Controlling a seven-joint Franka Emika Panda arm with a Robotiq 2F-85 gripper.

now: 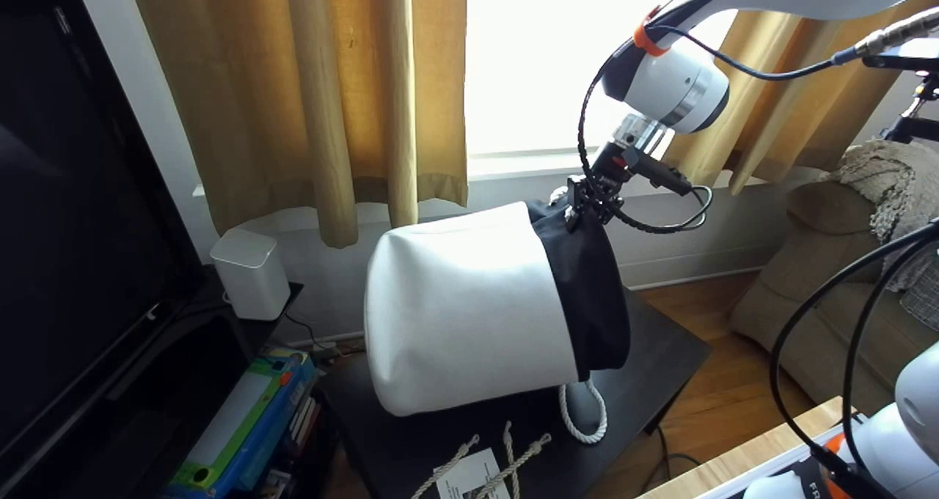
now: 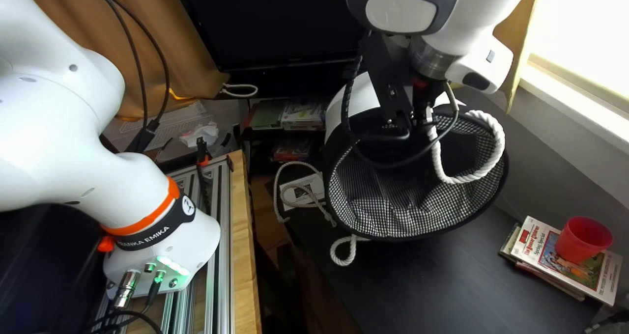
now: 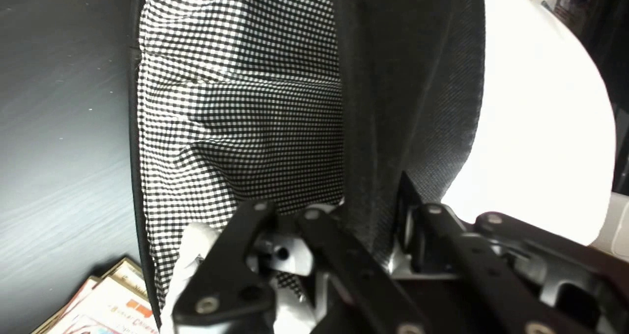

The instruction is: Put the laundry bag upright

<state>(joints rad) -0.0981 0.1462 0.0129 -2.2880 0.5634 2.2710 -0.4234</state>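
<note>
The laundry bag (image 1: 469,308) lies on its side on the dark table, with its white bottom towards the television and its black rim band towards the sofa. In an exterior view its opening (image 2: 408,211) with checked lining faces the camera. My gripper (image 1: 581,209) is at the top of the rim, beside a white rope handle (image 2: 494,142). In the wrist view the black rim cloth passes between the fingers (image 3: 371,211) and creases at the outer fingertip. The fingers look closed on it. The inner fingertip is hidden behind the cloth.
The dark table (image 2: 427,280) bears a book stack (image 2: 545,255) with a red cup (image 2: 582,238). Loose ropes and a card (image 1: 469,473) lie near its front. A white box-shaped device (image 1: 253,275) stands beside the television (image 1: 73,176). Curtains (image 1: 315,103) and a wall are behind the bag.
</note>
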